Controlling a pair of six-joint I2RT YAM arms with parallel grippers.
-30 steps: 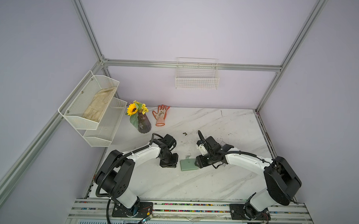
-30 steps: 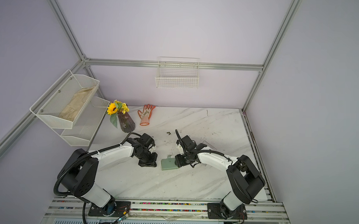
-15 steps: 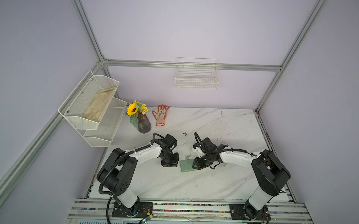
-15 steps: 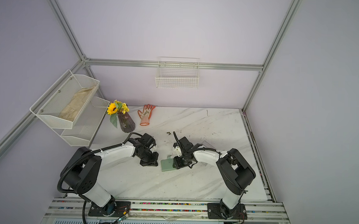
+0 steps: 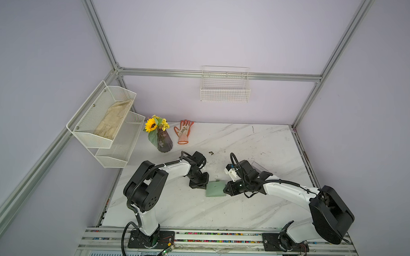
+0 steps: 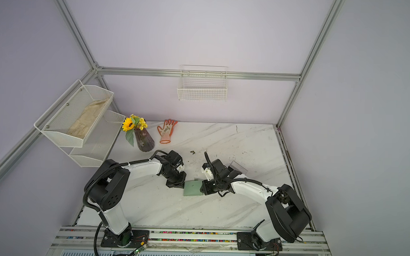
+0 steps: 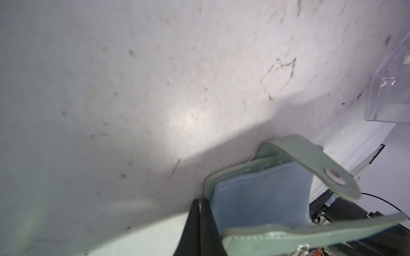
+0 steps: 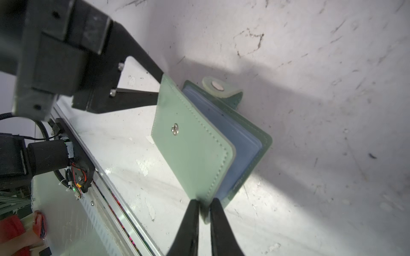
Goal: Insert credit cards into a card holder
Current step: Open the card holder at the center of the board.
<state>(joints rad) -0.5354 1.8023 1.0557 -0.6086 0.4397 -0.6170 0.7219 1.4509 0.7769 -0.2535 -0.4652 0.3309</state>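
Observation:
The sage-green card holder (image 5: 215, 189) (image 6: 192, 188) lies on the marble table between my two grippers. Its front cover (image 8: 193, 144) is lifted a little off the bluish sleeves (image 8: 230, 137) (image 7: 255, 199), and the snap tab strap (image 8: 219, 87) (image 7: 321, 164) stands loose at the far side. My right gripper (image 8: 204, 202) (image 5: 225, 190) is shut on the cover's near corner. The left gripper (image 7: 200, 201) (image 5: 203, 186) is shut with nothing between its fingers, its tips against the holder's opposite edge. No credit cards are in view.
A clear acrylic box (image 5: 259, 166) (image 7: 390, 93) stands just behind my right arm. A vase of flowers (image 5: 163, 141) and an orange glove (image 5: 184, 131) sit at the back left. White mesh shelves (image 5: 105, 120) hang on the left wall, and a wire basket (image 5: 225, 87) hangs on the back wall.
My right gripper's jaws have closed from wide apart onto the card holder's cover, and the right arm's elbow has swung out. The left gripper has moved right to the holder's edge, still shut.

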